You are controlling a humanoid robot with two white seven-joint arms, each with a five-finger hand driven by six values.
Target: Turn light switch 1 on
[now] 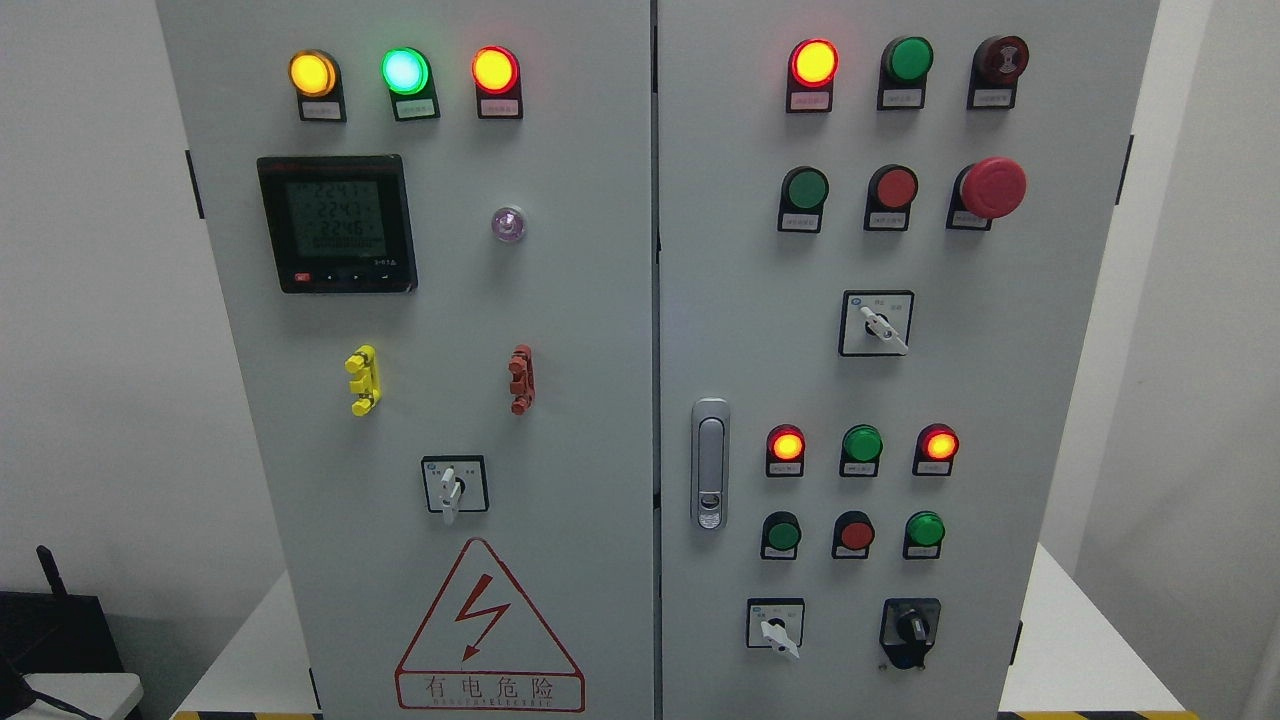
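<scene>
A grey electrical cabinet [600, 300] with two doors fills the head view. White rotary switches sit on the left door [454, 486] and on the right door, one at mid height [877, 324] and one near the bottom [775, 626]. A black knob [910, 628] is beside the bottom one. Green [805, 188] and red [893, 188] push buttons sit on the upper right, with another row [855, 534] lower down. The labels are too small to read, so I cannot tell which control is switch 1. Neither of my hands shows.
Yellow [313, 73], green [405, 70] and red [494, 69] lamps glow on the left door above a digital meter [335, 223]. A red emergency stop [992, 186] and a door handle [709, 463] are on the right door. The cabinet stands on a white table [1080, 650].
</scene>
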